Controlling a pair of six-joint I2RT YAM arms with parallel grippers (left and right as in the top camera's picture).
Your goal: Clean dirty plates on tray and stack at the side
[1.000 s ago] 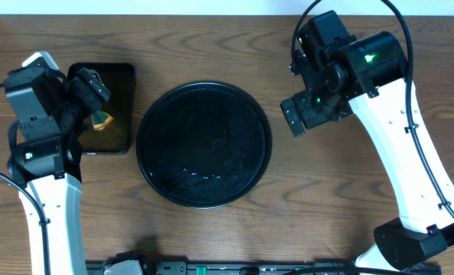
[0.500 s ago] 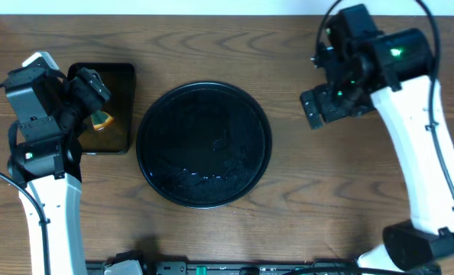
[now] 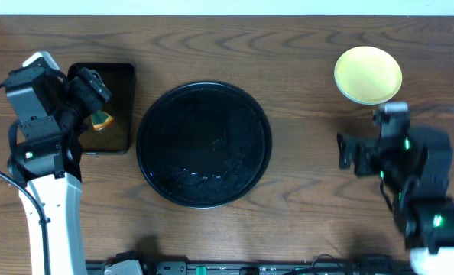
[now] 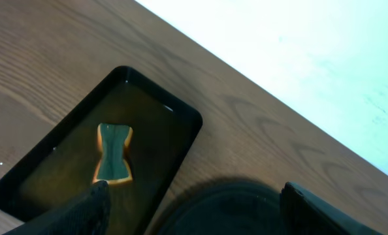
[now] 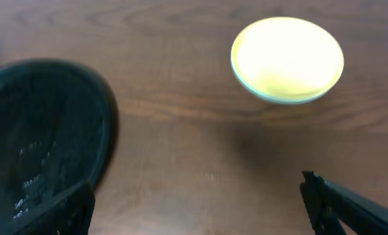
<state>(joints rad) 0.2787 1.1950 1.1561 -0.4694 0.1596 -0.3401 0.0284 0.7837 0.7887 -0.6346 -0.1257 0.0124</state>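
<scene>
The large round black tray (image 3: 204,143) sits mid-table with no plates on it; its rim also shows in the right wrist view (image 5: 44,130) and the left wrist view (image 4: 226,209). A pale yellow plate (image 3: 368,74) lies at the far right of the table, seemingly on top of a pale mint-blue one, as the rim in the right wrist view (image 5: 287,59) suggests. My right gripper (image 3: 348,153) is open and empty, below the plate stack. My left gripper (image 3: 89,92) is open and empty above the small rectangular tray.
A small rectangular black tray (image 3: 105,107) of brownish water stands at the left, with a green and orange sponge (image 4: 113,153) lying in it. The table's far edge runs behind it.
My right arm has swung back from the far right toward the front, uncovering the yellow plate on the table. The left arm has not moved.
</scene>
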